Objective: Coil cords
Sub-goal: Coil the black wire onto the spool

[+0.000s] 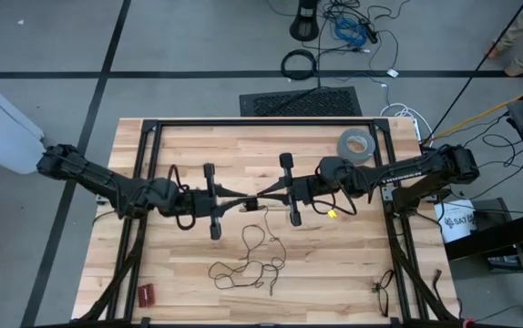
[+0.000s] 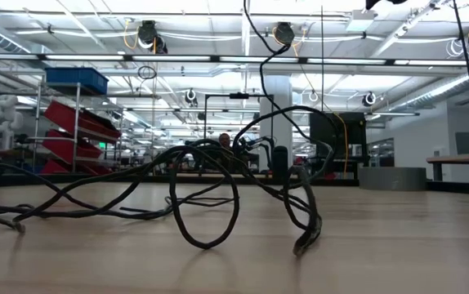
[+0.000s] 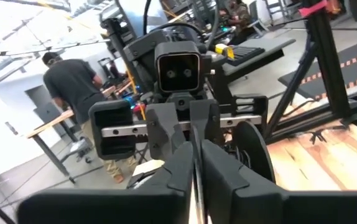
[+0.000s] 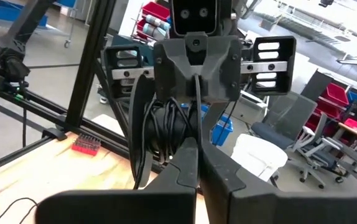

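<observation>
Both grippers, left (image 1: 240, 202) and right (image 1: 263, 199), meet tip-to-tip, each at the rim of the cord's spool. Tape roll (image 1: 355, 144) behind; red block (image 1: 145, 293) at the near-left.

No wire seen between fingers (image 3: 228, 180); bluish spot unreadable.

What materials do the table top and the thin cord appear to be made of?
Table top: probably wood, pale matte planks, with grain lines and board seams showing. Thin cord: seemingly a black plastic-sheathed wire, since it lies in loose, springy loops; its core is not visible.
</observation>
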Robot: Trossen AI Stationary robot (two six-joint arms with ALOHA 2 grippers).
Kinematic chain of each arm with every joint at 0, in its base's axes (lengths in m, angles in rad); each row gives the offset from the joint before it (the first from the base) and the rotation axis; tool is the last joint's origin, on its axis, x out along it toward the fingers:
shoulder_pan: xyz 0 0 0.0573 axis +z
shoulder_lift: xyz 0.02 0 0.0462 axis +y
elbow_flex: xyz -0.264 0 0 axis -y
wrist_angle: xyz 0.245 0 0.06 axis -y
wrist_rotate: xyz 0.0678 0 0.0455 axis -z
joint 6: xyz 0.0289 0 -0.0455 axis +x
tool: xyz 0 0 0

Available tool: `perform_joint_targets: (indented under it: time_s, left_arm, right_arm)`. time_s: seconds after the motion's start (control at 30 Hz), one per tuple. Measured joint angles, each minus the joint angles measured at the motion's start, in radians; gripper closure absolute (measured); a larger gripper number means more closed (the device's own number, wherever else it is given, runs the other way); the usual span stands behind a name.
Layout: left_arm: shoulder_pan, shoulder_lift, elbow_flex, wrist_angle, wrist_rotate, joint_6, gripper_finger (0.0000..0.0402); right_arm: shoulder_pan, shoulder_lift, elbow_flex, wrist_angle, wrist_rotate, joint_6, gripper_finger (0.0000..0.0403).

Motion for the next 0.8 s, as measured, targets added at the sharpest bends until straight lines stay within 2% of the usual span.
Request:
perform_joint_targets:
  time_s: [0.2, 0.43, 0.67, 0.8]
  left_arm:
    - [-0.017, 0.000, 0.000, 0.014, -0.053, -0.017, 0.0282]
    - [-0.089, 0.000, 0.000, 0.067, -0.246, 0.028, 0.0207]
    - [-0.150, 0.000, 0.011, 0.098, -0.315, 0.070, 0.0183]
    - [-0.150, -0.001, 0.013, 0.089, -0.309, 0.018, 0.0182]
  right_arm:
    - [0.000, -0.012, 0.000, -0.021, 0.033, 0.000, 0.0403]
    - [-0.014, -0.075, 0.000, -0.087, 0.056, 0.004, 0.0403]
    - [-0.014, -0.165, 0.000, -0.184, 0.134, 0.002, 0.0403]
    - [-0.014, -0.212, 0.000, -0.217, 0.162, 0.003, 0.0403]
